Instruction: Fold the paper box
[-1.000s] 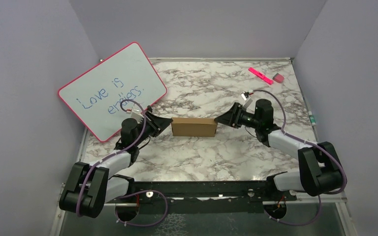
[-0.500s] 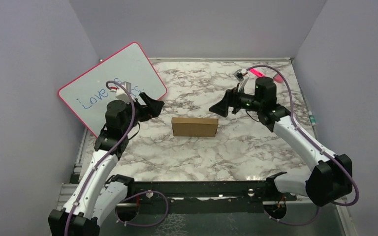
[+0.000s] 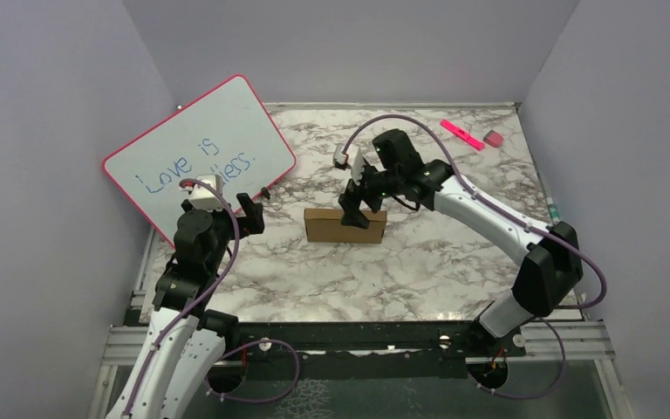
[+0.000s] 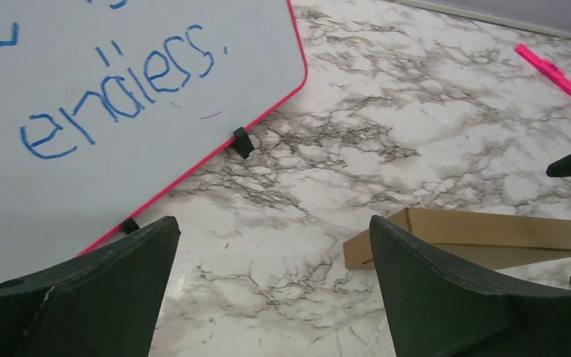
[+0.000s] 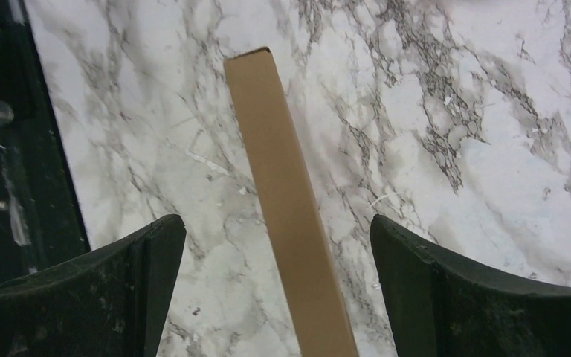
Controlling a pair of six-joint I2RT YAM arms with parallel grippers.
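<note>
whiteboard reads "Love is endless." (blue ink) | paper box folded shut | left jaws, right jaws: spread, empty

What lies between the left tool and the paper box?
Only bare marble tabletop; the left wrist view shows it between the open left tool and the paper box.

The paper box is plain brown cardboard, folded shut into a long, slim rectangular block. It rests level on the marble worktop, just right of the whiteboard's lower corner and not touching it.
</note>
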